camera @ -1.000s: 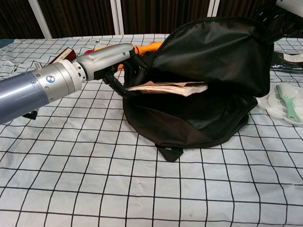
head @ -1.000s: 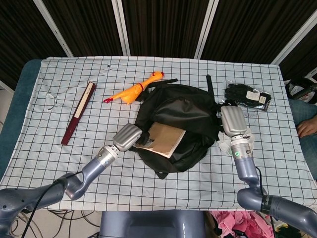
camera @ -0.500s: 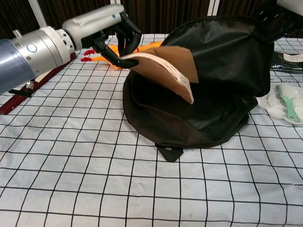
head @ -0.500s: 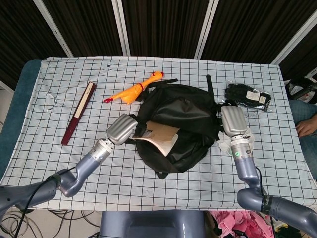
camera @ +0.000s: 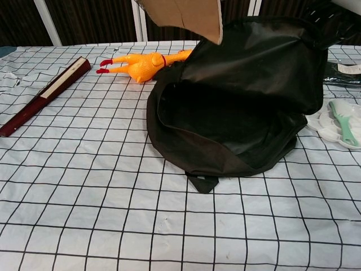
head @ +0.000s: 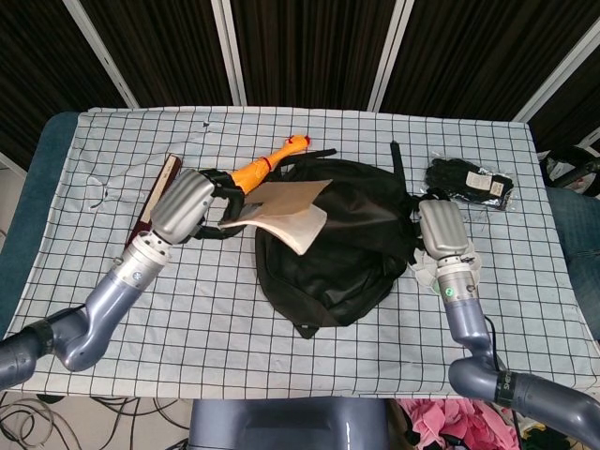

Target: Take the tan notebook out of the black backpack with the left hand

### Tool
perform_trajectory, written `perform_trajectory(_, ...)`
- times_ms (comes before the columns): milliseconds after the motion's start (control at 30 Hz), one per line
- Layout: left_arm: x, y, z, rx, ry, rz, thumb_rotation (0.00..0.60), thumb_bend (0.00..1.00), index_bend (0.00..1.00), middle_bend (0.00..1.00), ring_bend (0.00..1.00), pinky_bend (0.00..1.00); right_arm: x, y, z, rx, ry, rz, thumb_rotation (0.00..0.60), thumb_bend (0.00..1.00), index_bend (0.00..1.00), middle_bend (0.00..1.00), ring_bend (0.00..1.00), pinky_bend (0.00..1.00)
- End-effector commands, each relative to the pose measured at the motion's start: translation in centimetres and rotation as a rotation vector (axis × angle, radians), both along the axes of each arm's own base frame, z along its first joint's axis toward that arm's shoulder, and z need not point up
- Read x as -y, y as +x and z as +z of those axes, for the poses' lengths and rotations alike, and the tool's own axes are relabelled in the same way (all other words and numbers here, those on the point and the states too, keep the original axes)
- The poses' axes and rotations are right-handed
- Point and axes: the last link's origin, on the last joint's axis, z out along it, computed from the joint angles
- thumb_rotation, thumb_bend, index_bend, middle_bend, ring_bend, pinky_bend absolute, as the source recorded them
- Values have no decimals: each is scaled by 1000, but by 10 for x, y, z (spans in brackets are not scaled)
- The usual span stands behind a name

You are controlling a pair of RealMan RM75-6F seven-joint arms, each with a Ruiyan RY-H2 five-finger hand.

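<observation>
Notebook before: a second ago it lay flat in the mouth of the bag, and half a second ago it was tipped up on its way out
Notebook now: the tan notebook (head: 283, 213) is lifted clear of the black backpack (head: 349, 246) and hangs in the air over the bag's far-left edge, near the yellow rubber chicken (head: 255, 167)
Left hand: the left hand (head: 187, 207) has swung up and to the left, away from the bag, and grips the notebook by its left edge with fingers curled round it
Right hand: the right hand (head: 441, 233) has not moved and is at the right edge of the backpack's raised flap; I cannot tell whether its fingers are closed on the fabric or only lie on it
Bag interior: in the chest view the backpack's opening (camera: 225, 121) now shows only dark lining where the notebook had been
Meaning for task: the removal itself looks done, and what seems left is to set the notebook down on the checked tablecloth (head: 225, 319)
Cut off: the chest view shows only the lower corner of the notebook at its top edge, and the left hand is out of that frame altogether
Hard to make out: how the fingers sit on the far face of the cover is hidden by the hand itself
Other things: a maroon folded fan or case (head: 150, 210) lies far left, partly behind the left hand
</observation>
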Motion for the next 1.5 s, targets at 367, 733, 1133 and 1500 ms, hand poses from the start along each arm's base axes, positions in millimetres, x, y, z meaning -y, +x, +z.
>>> perform_trajectory(367,-17,-50,54,-127,261,113,600,509,714,748,518,534,-49,7,-17,-47,141,64,600,499,601,463,380,211)
perform_trajectory(733,-42,-74,30,-140,246,164,600,509,714,747,518,534,-99,-18,-4,-324,501,-17,600,278,133,74,96,122)
perform_trajectory(1133,-68,-8,-34,4,165,90,600,509,715,746,516,533,-63,-67,51,-324,275,-227,600,277,131,72,97,122)
perform_trajectory(1500,-35,12,-105,19,-13,-53,600,468,672,706,479,495,-64,-67,61,-288,185,-209,600,277,131,73,97,122)
